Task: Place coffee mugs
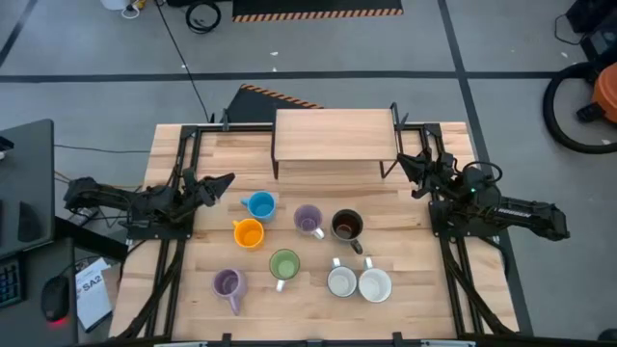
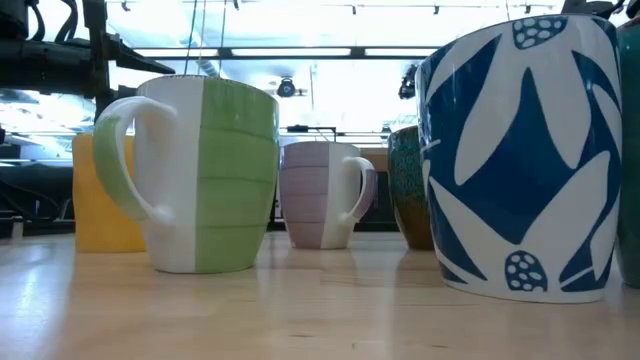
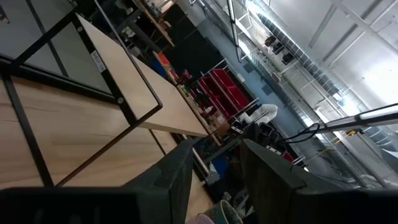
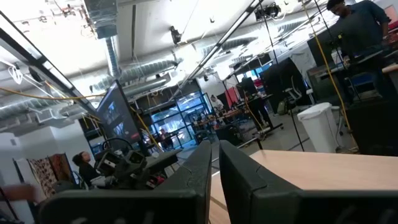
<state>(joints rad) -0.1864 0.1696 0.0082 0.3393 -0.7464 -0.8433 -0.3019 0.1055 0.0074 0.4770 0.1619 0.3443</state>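
Eight mugs stand upright on their bases on the wooden table. In the high view I see the blue mug [image 1: 259,204], orange mug [image 1: 248,233], a lilac mug [image 1: 308,220], dark brown mug [image 1: 347,226], green mug [image 1: 283,265], a second lilac mug [image 1: 228,284] and two white mugs [image 1: 341,281] [image 1: 375,285]. The low view shows the green mug [image 2: 210,175] and a blue-patterned white mug [image 2: 520,160] up close. My left gripper [image 1: 222,182] hovers open, left of the blue mug. My right gripper [image 1: 409,166] is shut, by the shelf's right legs.
A low wooden shelf [image 1: 335,135] on black metal legs stands at the table's far middle, between the two grippers. The mugs cluster in the table's middle and near part. Bare wood lies between the shelf and the mugs. People and equipment show in the room beyond.
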